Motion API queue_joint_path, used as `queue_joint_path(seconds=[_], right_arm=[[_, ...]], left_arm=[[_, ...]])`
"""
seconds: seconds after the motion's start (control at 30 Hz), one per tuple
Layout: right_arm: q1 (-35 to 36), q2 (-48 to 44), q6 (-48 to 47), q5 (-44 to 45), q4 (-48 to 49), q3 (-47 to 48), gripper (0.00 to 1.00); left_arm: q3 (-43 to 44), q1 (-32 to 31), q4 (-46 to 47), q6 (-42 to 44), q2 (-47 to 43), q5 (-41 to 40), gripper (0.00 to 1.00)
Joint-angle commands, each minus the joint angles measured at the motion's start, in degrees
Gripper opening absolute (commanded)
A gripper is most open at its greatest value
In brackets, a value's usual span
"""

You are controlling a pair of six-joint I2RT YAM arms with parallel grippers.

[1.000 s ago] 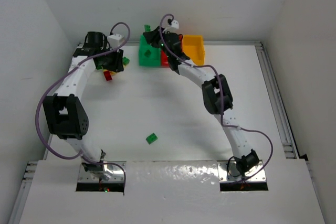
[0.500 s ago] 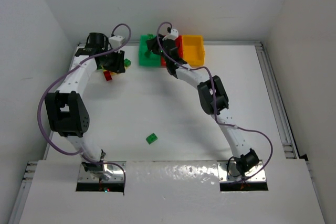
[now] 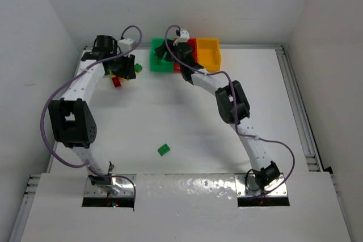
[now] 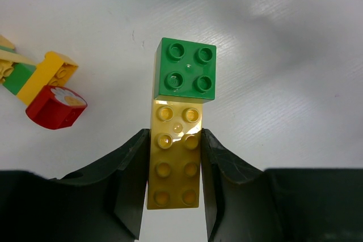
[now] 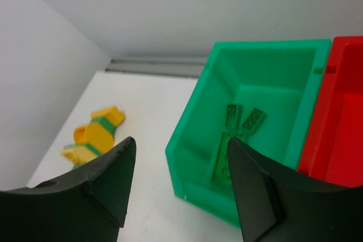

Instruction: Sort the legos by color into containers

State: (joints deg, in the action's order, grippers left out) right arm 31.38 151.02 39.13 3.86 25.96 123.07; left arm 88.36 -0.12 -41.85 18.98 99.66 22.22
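Top view, left gripper (image 3: 121,71): well above the cluster of small plastic bricks at the far-left of the white table (image 3: 187,123), nearer to it than the right arm.
Top view, right gripper (image 3: 168,54): above the green open-top plastic bin (image 3: 156,63), with the red plastic bin (image 3: 193,45) and then the yellow plastic bin (image 3: 218,55) to its right.
Top view, stray: small green brick (image 3: 164,150) alone mid-table, well apart from both grippers.
Left wrist, grasp: left gripper (image 4: 174,134) clenched on the long yellow eight-stud brick (image 4: 174,162), fingers (image 4: 133,179) on its long sides, long axis pointing straight away from the wrist.
Left wrist, neighbour: green four-stud brick (image 4: 185,76) touching the yellow one's far end.
Right wrist, state: right gripper (image 5: 180,145) spread wide and empty, with flat green pieces (image 5: 232,140) on the green bin's floor.
Coming move: probably a swing of the right arm out from the bins to mid-table.
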Motion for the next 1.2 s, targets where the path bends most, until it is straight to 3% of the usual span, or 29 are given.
queue_joint_path(seconds=[0.0, 0.07, 0.17, 0.2, 0.27, 0.3, 0.37, 0.4, 0.43, 0.53, 0.7, 0.87, 1.03, 1.17], right_arm=[[0.8, -11.4, -9.2, -7.4, -3.8, -2.0, 0.65], [1.7, -16.6, -15.2, -10.0, -9.1, -6.5, 0.67], [3.9, -30.3, -23.7, -12.2, -17.9, -22.4, 0.76], [4.8, -33.9, -26.1, -12.2, -21.4, -31.8, 0.78], [8.5, -43.7, -32.2, -7.7, -24.4, -40.6, 0.81], [9.9, -46.6, -33.4, -5.7, -26.9, -47.6, 0.82], [13.9, -53.2, -33.5, -2.2, -30.1, -52.4, 0.84], [15.0, -54.9, -33.2, -2.7, -32.8, -55.4, 0.96], [16.0, -56.4, -32.9, -3.5, -33.9, -56.7, 0.99], [19.1, -61.7, -29.0, -3.6, -34.8, -62.0, 0.99], [27.7, -63.3, -24.9, 7.2, -38.3, -63.3, 0.99], [33.5, -60.3, -18.8, 8.3, -40.4, -62.9, 0.99], [38.1, -56.9, -16.5, 9.9, -36.2, -64.7, 0.95], [39.5, -50.6, -14.6, 12.9, -37.5, -59.3, 0.88]], left_arm=[[1.8, 0.0, 1.0, -0.1, -1.6, -0.6, 0.0], [2.3, 0.0, 1.0, -0.4, -1.9, -3.0, 0.0], [3.0, 0.0, 1.2, -2.1, -2.7, -8.1, 0.0], [3.0, 0.0, 1.6, -2.8, -3.2, -9.6, 0.0], [2.7, 0.0, 2.1, -4.5, -3.8, -14.0, 0.0], [2.6, 0.0, 2.6, -5.0, -4.4, -15.2, 0.0], [2.4, 1.5, 2.8, -6.5, -4.9, -17.4, 0.0], [2.4, 1.9, 2.9, -6.9, -5.5, -17.9, 0.0], [2.3, 2.1, 3.2, -7.2, -5.8, -18.2, 0.0], [1.5, 2.4, 4.1, -8.0, -7.1, -19.3, 0.0], [-0.5, 2.4, 4.5, -8.1, -10.5, -19.8, 0.0], [-4.8, 2.4, 5.5, -6.7, -15.3, -22.8, 0.0], [-7.8, 2.6, 5.5, -6.5, -17.7, -24.6, 0.0], [-8.6, 2.6, 5.5, -7.6, -18.3, -24.0, 0.0]])
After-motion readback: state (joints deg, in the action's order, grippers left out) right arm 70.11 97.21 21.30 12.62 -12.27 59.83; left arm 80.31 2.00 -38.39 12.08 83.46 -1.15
